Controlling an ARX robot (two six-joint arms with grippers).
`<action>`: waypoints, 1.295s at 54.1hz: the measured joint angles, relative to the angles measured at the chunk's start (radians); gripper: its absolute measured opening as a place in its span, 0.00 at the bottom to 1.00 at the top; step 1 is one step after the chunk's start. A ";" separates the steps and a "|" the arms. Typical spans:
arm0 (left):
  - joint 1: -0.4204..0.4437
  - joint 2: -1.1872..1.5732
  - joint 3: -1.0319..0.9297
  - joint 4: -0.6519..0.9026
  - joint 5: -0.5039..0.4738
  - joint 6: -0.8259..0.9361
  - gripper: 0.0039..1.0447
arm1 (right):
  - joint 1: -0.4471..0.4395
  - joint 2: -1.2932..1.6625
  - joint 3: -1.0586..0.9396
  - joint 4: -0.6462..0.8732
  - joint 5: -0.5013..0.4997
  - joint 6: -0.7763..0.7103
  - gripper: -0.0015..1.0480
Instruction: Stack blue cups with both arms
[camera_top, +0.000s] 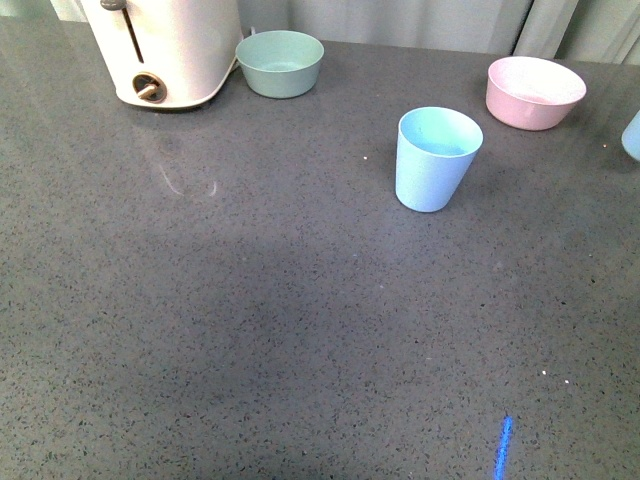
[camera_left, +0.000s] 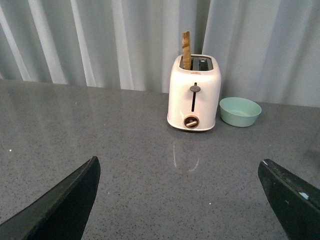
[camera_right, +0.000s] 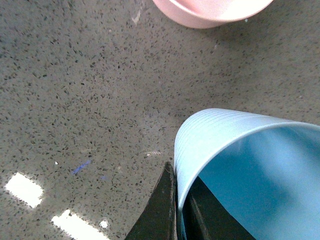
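Handling, left to right: my left gripper hangs empty, jaws spread wide, above the grey speckled counter, facing the white toaster. The free light sky-blue plastic cup stands upright mid-counter, near the round pink bowl. My right gripper pinches the second sky-blue cup by its rim wall (one finger inside, one outside). Both look light, thin-walled, stiff yet slick, so I judge a rim pinch safest, squeezed only lightly
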 joint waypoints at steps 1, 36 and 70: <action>0.000 0.000 0.000 0.000 0.000 0.000 0.92 | 0.000 -0.006 -0.001 -0.002 -0.004 0.000 0.02; 0.000 0.000 0.000 0.000 0.000 0.000 0.92 | 0.384 -0.227 -0.064 -0.084 -0.102 0.008 0.02; 0.000 0.000 0.000 0.000 0.000 0.000 0.92 | 0.453 -0.171 -0.068 -0.100 -0.054 0.005 0.02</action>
